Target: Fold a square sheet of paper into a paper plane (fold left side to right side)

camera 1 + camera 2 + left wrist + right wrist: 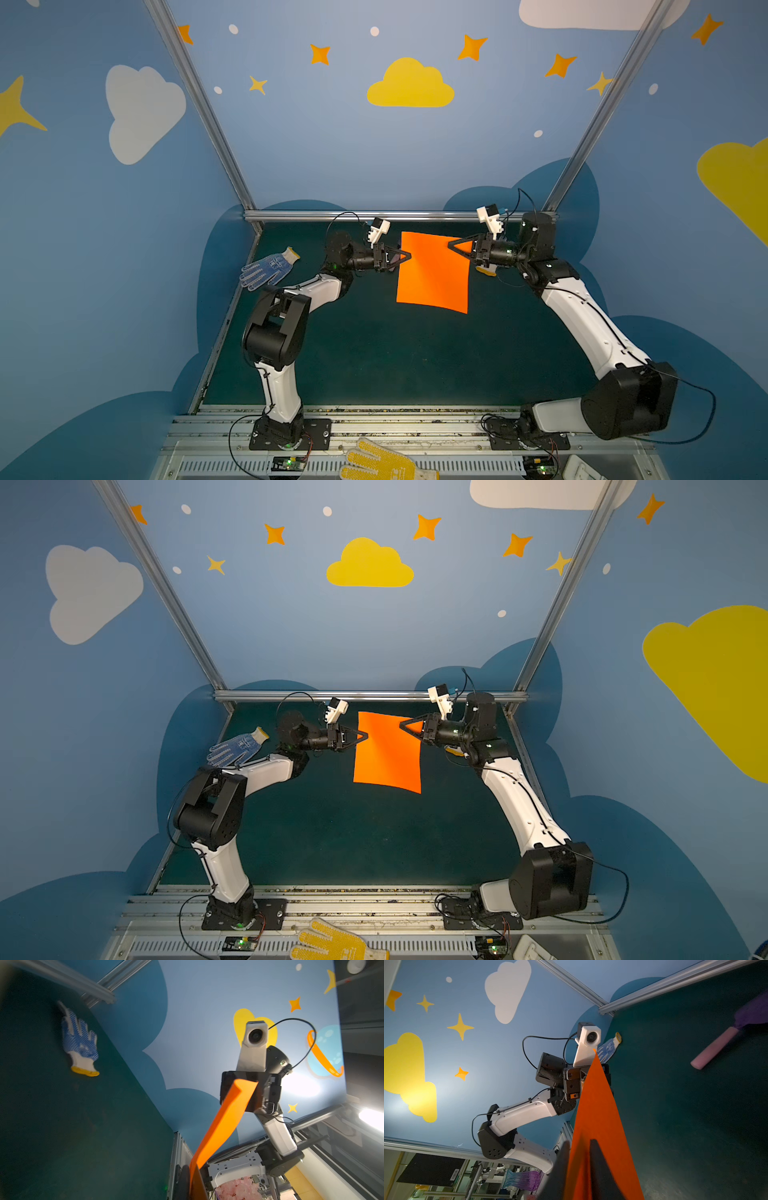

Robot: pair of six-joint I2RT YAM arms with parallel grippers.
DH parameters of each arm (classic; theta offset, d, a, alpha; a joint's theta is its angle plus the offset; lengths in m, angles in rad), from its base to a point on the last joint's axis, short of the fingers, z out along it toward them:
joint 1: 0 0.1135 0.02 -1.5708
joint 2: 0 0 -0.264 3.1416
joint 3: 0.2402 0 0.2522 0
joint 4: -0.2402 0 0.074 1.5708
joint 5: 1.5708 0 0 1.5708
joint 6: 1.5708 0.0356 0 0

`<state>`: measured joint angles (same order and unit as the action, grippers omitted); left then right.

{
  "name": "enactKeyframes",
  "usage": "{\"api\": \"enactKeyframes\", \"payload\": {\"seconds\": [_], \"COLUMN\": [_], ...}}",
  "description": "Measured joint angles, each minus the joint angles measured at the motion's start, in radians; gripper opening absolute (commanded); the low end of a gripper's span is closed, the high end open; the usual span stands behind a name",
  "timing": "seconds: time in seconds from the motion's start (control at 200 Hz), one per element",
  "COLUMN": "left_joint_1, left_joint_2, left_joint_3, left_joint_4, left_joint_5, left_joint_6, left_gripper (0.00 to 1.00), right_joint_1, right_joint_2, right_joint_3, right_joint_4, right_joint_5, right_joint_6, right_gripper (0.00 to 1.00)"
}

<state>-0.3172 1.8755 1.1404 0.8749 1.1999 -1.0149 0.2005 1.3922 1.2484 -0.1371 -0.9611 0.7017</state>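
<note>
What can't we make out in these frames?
Whether right gripper pinches the square sheet of paper: sheet covers finger gap, right wrist view.
Spatula: blurred, head cut by frame edge, right wrist view.
Yellow glove: cut by bottom edge, both top views.
Yellow item beneath right gripper: mostly hidden, both top views.

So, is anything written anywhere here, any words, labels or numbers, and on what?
No text can be read.
blue glove: printed mark, too blurred.
yellow glove: faint mark, too small.
white sticker on the black panel: barcode-like lines, unreadable.
square sheet of paper: blank.
</note>
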Motion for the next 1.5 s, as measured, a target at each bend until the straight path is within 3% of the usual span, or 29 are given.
{"api": "enactKeyframes", "payload": {"seconds": [0.17,0.365,0.421,0.511,0.621,1.096,1.497], "left_joint_1": [-0.001,-0.005,-0.006,-0.011,-0.017,-0.030,-0.043], "left_joint_2": [-0.058,-0.170,-0.180,-0.177,-0.168,-0.155,-0.140], "left_joint_3": [-0.050,-0.156,-0.175,-0.194,-0.198,-0.109,-0.075], "left_joint_4": [-0.336,-0.649,-0.715,-0.815,-0.922,-1.217,-1.294], "left_joint_5": [-0.111,-0.281,-0.319,-0.368,-0.407,-0.520,-0.609], "left_joint_6": [0.142,0.234,0.253,0.287,0.332,0.533,0.577], "left_gripper": [0.04,0.04,0.04,0.04,0.04,0.04,0.04], "right_joint_1": [-0.083,-0.128,-0.117,-0.099,-0.071,0.116,0.233], "right_joint_2": [-0.032,-0.066,-0.063,-0.029,0.045,0.283,0.457], "right_joint_3": [-0.092,-0.219,-0.251,-0.303,-0.364,-0.336,-0.220], "right_joint_4": [-0.063,-0.151,-0.161,-0.158,-0.126,-0.034,-0.032], "right_joint_5": [0.113,0.207,0.219,0.215,0.211,0.251,0.304], "right_joint_6": [-0.029,-0.074,-0.089,-0.112,-0.113,-0.109,-0.134], "right_gripper": [0.73,0.71,0.62,0.27,0.00,0.00,0.00]}}
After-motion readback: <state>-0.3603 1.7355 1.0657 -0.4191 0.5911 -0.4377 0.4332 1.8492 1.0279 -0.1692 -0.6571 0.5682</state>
